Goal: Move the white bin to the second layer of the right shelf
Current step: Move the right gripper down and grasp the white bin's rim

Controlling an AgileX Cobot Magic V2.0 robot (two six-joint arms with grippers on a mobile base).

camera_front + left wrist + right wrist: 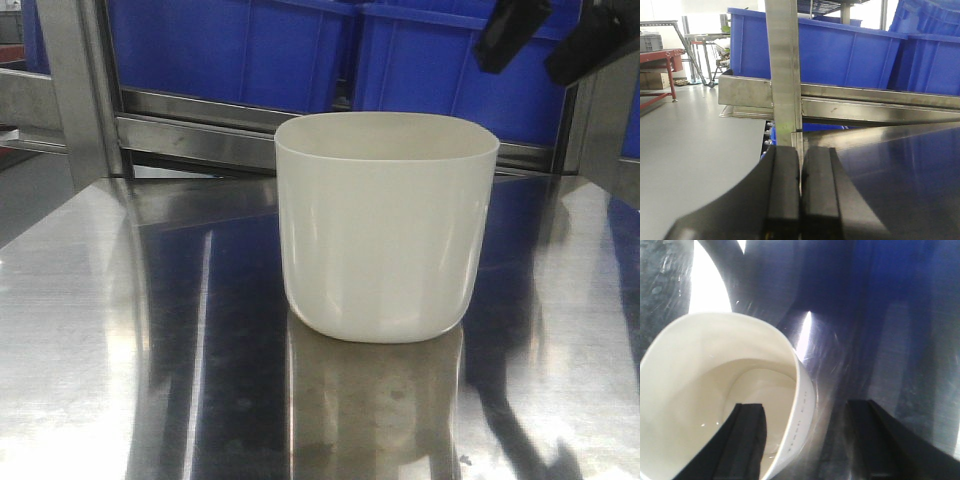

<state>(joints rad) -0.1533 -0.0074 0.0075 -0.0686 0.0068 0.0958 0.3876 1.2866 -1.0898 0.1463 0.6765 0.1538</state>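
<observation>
The white bin (385,230) stands upright on the mirror-like steel table (120,350), near its middle. It is glossy and looks to hold nothing. My right gripper (525,68) hangs open above the bin's right rim, not touching it. In the right wrist view the white bin (705,390) fills the left side. There the right gripper (805,407) straddles the wall from above, one finger (747,440) over the inside and the other (875,435) outside. My left gripper (800,155) is shut on nothing at the table's left edge. The right shelf second layer is out of view.
Behind the table runs a steel rack rail (200,130) carrying large blue crates (230,45). An upright steel post (784,70) stands right in front of the left gripper, with blue crates (840,50) behind it. Another post (605,110) rises at the table's right. Open grey floor (690,150) lies left.
</observation>
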